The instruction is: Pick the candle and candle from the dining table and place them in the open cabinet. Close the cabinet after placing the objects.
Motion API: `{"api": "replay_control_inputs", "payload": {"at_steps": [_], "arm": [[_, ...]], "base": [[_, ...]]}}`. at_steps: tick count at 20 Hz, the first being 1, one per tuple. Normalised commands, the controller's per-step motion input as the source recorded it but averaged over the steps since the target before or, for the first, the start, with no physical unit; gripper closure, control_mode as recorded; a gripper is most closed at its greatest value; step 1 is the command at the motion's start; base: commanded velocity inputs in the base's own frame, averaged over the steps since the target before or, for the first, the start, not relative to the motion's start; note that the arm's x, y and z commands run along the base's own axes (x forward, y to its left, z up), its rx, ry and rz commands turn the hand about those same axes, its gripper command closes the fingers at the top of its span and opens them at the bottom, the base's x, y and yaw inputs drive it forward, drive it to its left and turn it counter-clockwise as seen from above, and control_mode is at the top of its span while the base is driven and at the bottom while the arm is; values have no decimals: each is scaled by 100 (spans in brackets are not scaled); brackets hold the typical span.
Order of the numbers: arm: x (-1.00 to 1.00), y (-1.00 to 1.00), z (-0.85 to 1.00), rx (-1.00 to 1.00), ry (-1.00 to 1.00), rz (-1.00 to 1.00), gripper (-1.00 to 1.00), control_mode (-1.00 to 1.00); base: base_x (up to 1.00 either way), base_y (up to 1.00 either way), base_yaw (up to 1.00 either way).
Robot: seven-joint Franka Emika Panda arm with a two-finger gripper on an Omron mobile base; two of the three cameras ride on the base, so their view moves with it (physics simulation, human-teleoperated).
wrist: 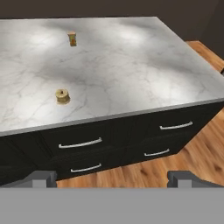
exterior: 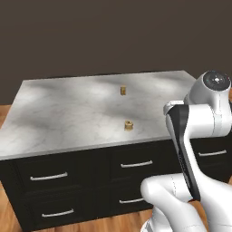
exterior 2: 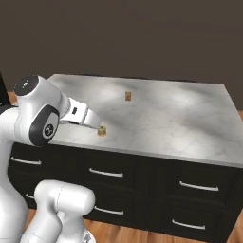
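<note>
Two candles stand on the white-grey marble dining table [exterior: 68,113]. The brass flared-base candlestick [exterior: 128,125] [exterior 2: 101,131] [wrist: 62,96] sits close to the front edge. The taller, narrow candle [exterior: 123,91] [exterior 2: 127,96] [wrist: 72,38] stands farther back, near the middle. My gripper [wrist: 112,178] is open and holds nothing. It hangs in front of the table's front edge, above drawer height, and looks down over the top. Both candles lie ahead of it and to the left in the hand view. The cabinet is out of view.
Black drawers with silver handles [wrist: 80,143] run under the tabletop. Wooden floor [wrist: 192,157] lies in front of and to the right of the table. A dark wall [exterior: 113,31] stands behind it.
</note>
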Motion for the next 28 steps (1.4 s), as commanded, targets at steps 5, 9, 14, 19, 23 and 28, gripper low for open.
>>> {"api": "replay_control_inputs", "payload": {"at_steps": [5, 9, 14, 19, 23, 28], "arm": [[0, 0, 0, 0, 0, 0, -100, 100], [0, 0, 0, 0, 0, 0, -100, 100], [0, 0, 0, 0, 0, 0, -100, 100], [0, 0, 0, 0, 0, 0, -100, 100], [0, 0, 0, 0, 0, 0, -100, 100], [0, 0, 0, 0, 0, 0, -100, 100]], "base": [[39, 36, 1], [43, 27, 4], [41, 26, 4], [40, 30, 4], [39, 30, 3], [34, 24, 3]]}}
